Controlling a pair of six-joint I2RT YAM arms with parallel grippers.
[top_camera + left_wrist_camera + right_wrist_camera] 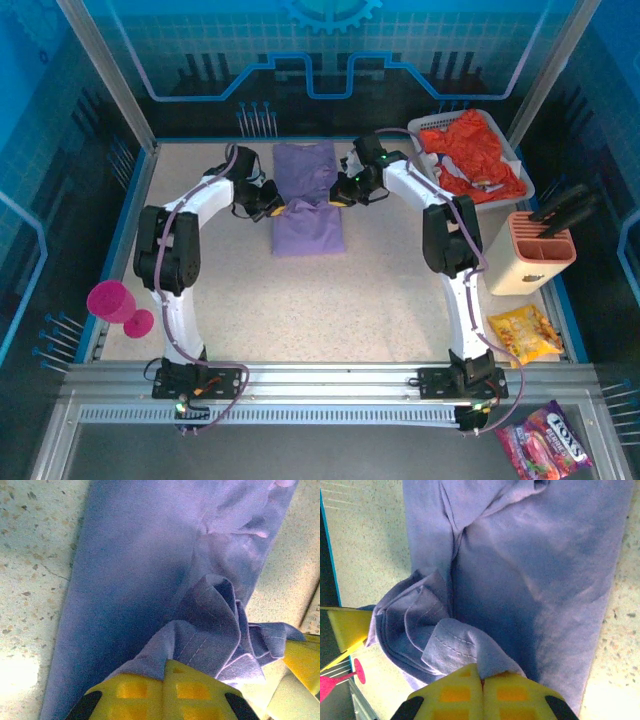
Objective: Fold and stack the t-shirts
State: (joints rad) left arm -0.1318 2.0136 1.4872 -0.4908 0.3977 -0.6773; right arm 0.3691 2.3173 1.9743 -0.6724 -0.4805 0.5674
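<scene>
The lavender-purple t-shirt (305, 180) lies as a narrow folded strip at the middle back of the table. My left gripper (272, 205) is shut on a bunched hem at the strip's left side, and my right gripper (338, 193) is shut on the hem at its right side. In the left wrist view the yellow fingers (170, 669) pinch a stitched fold of the purple t-shirt (150, 570) above the flat cloth. In the right wrist view the gripper (481, 674) pinches another stitched hem of the shirt (535, 565). The orange-red t-shirt (478, 152) lies crumpled in the white basket.
The white slatted basket (428, 124) stands at the back right. A peach holder with black handles (535, 255) stands near the right edge, with a yellow snack bag (525, 332) in front of it. A pink goblet (115, 303) lies at the left edge.
</scene>
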